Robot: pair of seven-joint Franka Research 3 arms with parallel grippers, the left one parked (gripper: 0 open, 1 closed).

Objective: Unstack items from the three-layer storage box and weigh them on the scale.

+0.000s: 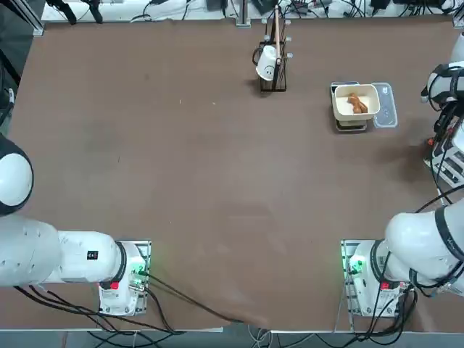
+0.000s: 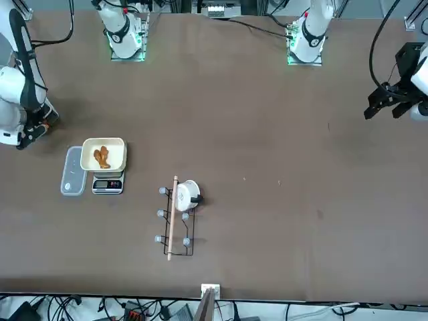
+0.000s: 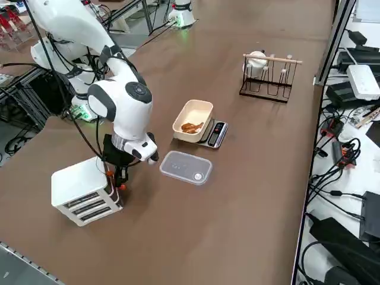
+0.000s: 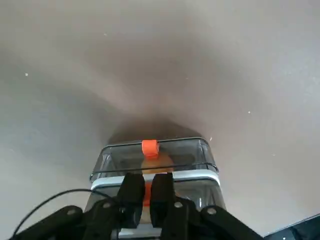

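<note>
The three-layer storage box point(image 3: 83, 190) is white with translucent grey drawers and stands near the table's right edge. My right gripper point(image 3: 120, 178) hangs at the box's front. In the wrist view the gripper point(image 4: 146, 184) is shut on an orange tab of one drawer. The drawer beyond it carries another orange tab point(image 4: 150, 148), and an orange-brown item point(image 4: 158, 162) shows through its wall. The scale point(image 3: 215, 134) carries a cream square bowl point(image 3: 193, 120) holding orange-brown items point(image 3: 191, 127). From overhead, the bowl point(image 1: 355, 101) sits on the scale point(image 1: 351, 125), and the storage box point(image 1: 453, 170) is cut off at the edge.
A clear flat plastic tray point(image 3: 185, 167) lies between the storage box and the scale. A dark upright rack point(image 3: 267, 74) with a white cup stands further along the table. Cables and devices lie on a side surface beyond the table edge.
</note>
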